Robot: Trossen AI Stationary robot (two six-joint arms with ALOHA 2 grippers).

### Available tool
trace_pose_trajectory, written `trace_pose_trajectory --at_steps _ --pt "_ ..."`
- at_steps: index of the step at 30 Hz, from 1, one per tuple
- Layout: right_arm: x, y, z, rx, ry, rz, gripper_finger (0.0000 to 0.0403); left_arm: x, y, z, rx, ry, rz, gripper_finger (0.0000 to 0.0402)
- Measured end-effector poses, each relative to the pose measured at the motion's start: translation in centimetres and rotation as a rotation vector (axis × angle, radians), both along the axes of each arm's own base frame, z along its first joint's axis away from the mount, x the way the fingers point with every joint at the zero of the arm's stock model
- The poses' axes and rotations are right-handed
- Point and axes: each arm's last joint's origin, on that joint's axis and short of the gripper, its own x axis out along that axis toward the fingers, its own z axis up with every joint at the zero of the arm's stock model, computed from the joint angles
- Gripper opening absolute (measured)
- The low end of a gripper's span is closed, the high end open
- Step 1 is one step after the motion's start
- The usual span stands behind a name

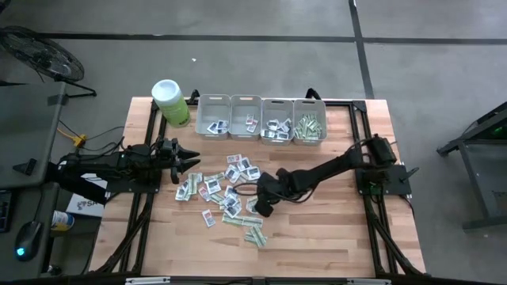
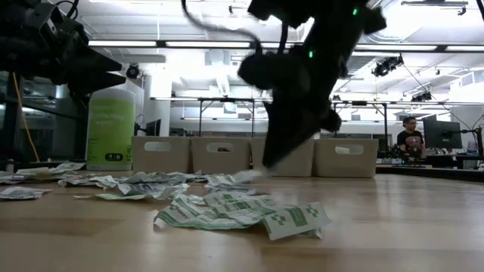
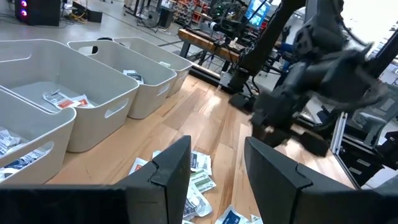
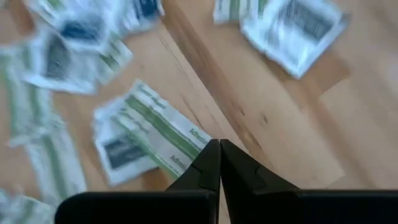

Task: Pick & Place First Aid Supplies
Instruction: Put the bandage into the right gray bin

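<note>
High view, supplies: small flat paper first aid packets (image 1: 226, 192), white squares and green-and-white strips, lie scattered mid-table on the pale wooden table (image 1: 333, 237); more sit in four grey rectangular plastic bins (image 1: 261, 120) along the far edge.
High view, canister: a lime-green canister with white lid (image 1: 170, 101) stands left of the bins.
High view, arms: the right gripper (image 1: 262, 207) reaches down over the pile; the left gripper (image 1: 192, 159) waits at the pile's left edge.
Low view: the right arm hangs low over the packets, its tip at a white packet's edge.
Left wrist view: its two dark fingers (image 3: 171, 168) stand spread apart, holding nothing.
Right wrist view: fingertips (image 4: 211, 163) pressed together at the corner of a green-and-white strip packet (image 4: 166, 132); whether it is pinched cannot be told.
</note>
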Motion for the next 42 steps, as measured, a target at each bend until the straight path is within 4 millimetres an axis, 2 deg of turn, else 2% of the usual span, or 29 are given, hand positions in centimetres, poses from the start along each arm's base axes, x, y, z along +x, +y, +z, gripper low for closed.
trace_pose_trajectory --at_steps 10,22,26,31,37,42 --pt "-0.9 1.1 1.9 -0.246 -0.074 -0.057 0.0 0.0 0.0 0.0 0.0 0.0 0.0 0.015" --pt "-1.6 0.3 2.5 -0.629 -0.103 -0.206 0.0 0.0 0.0 0.0 0.0 0.0 0.0 0.015" --pt "-2.1 -0.1 3.3 -0.792 -0.113 -0.255 0.0 0.0 0.0 0.0 0.0 0.0 0.0 0.015" --pt "-3.8 -1.0 4.8 -0.934 -0.072 -0.311 0.0 0.0 0.0 0.0 0.0 0.0 0.0 0.015" --pt "-6.5 -3.1 6.3 -0.976 0.024 -0.39 0.0 0.0 0.0 0.0 0.0 -0.001 0.0 0.015" --pt "-7.6 -5.2 6.7 -0.981 0.156 -0.418 0.0 0.0 0.0 0.0 0.0 0.0 0.0 0.015"
